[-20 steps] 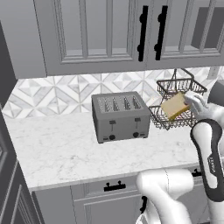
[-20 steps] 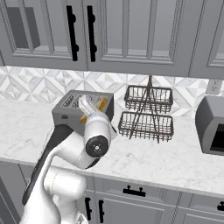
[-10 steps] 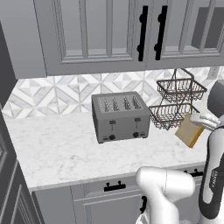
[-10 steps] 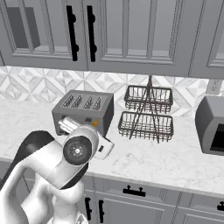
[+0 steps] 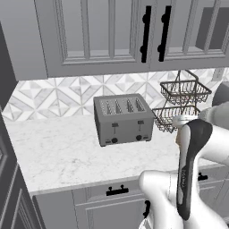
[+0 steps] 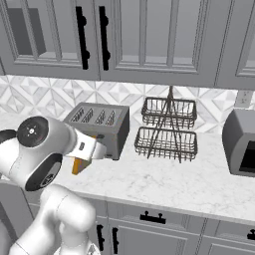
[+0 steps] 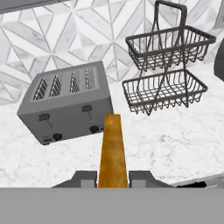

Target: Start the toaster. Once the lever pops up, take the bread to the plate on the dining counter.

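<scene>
The gripper [image 7: 113, 175] is clamped on the bread [image 7: 113, 151], held edge-on clear of the toaster [image 7: 68, 103] above the bench [image 7: 175, 135], seemingly for carrying away.

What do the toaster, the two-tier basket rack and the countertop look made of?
Toaster: looks like brushed grey metal with a matte sheen, with small black knobs that may be plastic.
Basket rack: thin dark wire, probably coated metal; the open mesh lets the wall show through.
Countertop: white stone, marble-like, with faint grey veins and a smooth finish. It is a render, so all of this is by look only.
</scene>
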{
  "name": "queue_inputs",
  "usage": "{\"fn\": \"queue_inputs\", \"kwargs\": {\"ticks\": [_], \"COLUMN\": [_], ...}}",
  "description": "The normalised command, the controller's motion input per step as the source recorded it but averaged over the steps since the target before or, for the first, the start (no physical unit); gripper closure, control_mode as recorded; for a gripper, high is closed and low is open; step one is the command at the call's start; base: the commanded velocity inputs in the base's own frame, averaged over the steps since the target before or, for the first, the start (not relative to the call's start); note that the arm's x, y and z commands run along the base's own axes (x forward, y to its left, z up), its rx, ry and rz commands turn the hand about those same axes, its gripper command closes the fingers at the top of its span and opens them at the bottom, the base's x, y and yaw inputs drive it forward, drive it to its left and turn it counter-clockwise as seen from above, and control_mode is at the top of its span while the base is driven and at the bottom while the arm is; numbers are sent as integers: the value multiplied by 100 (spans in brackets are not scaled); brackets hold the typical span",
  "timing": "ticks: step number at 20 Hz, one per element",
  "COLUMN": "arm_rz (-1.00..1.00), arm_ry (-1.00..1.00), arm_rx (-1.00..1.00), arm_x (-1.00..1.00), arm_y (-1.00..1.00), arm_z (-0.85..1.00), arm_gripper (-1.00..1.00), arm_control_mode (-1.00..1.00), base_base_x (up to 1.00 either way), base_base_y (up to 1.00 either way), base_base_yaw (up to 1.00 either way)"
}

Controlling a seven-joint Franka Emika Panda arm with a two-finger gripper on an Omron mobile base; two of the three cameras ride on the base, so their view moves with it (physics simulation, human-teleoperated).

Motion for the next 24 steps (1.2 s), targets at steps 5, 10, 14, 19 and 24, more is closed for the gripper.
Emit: {"fn": "queue_inputs", "kwargs": {"ticks": [5, 10, 14, 19, 24], "arm_rz": [-5, 0, 0, 0, 0], "arm_ry": [0, 0, 0, 0, 0], "arm_rx": [-10, 0, 0, 0, 0], "arm_x": [0, 0, 0, 0, 0], "arm_y": [17, 0, 0, 0, 0], "arm_z": [-2, 0, 0, 0, 0], "arm_gripper": [100, 100, 100, 100, 100], "arm_control_mode": [100, 100, 100, 100, 100], "base_base_x": [-2, -6, -7, 0, 5], "base_base_y": [2, -5, -45, -65, -43], "base_base_yaw": [-7, -31, -56, -65, -74]}}
